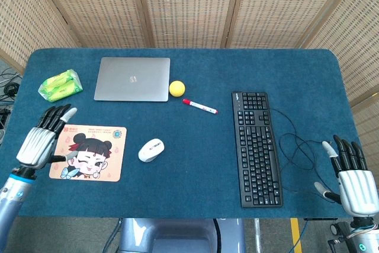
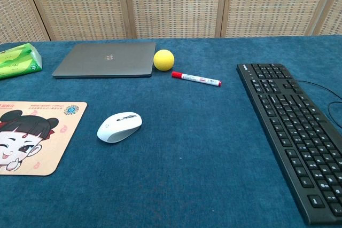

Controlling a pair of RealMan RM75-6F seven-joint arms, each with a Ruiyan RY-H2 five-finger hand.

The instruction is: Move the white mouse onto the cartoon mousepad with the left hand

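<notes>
The white mouse lies on the blue-covered table, just beside the right edge of the cartoon mousepad but not on it; a strip of bare cloth separates the two in both the head view and the chest view, where the mouse sits to the right of the pad. The left robot hand hovers at the pad's left edge with its fingers spread apart and extended, holding nothing, well apart from the mouse. The right robot hand is at the table's near right corner, fingers likewise apart and empty, close to the looped black cable of the keyboard, which lies lengthwise on the right half of the table. Toward the back, a closed grey laptop rests flat, with a yellow ball just beside its right edge and a red-capped marker lying at a slant near the ball. A green tissue packet sits at the back left, near the laptop. Neither hand shows in the chest view.
</notes>
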